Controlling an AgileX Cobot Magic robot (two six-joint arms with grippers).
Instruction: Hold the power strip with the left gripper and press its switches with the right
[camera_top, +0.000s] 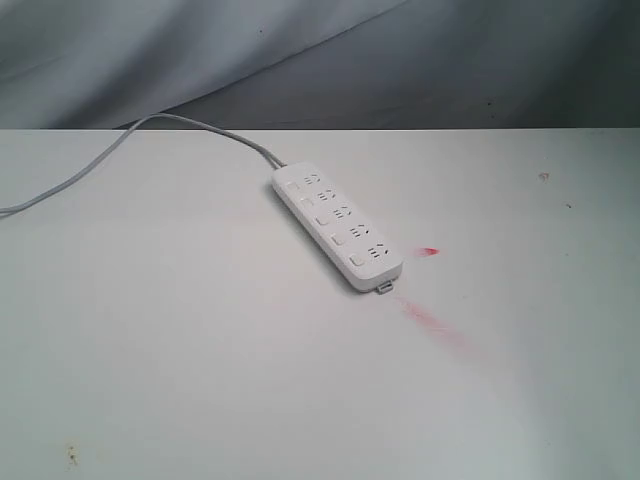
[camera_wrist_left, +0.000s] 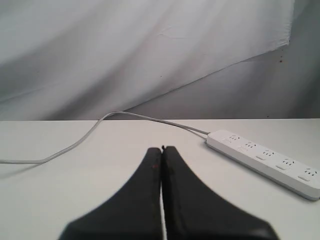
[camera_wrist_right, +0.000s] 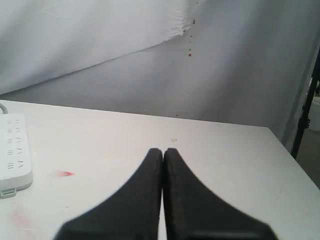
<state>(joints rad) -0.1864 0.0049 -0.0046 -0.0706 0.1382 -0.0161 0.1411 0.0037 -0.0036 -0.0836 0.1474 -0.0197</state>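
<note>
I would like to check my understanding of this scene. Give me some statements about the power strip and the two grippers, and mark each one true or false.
1. The power strip lies flat on the table, and no gripper holds it. True.
2. The left gripper is wide open. False: its fingers are shut together, with nothing between them.
3. The right gripper is pressing one of the switches. False: it is shut and apart from the strip.
4. There are red marks on the table near the strip's tab end. True.
</note>
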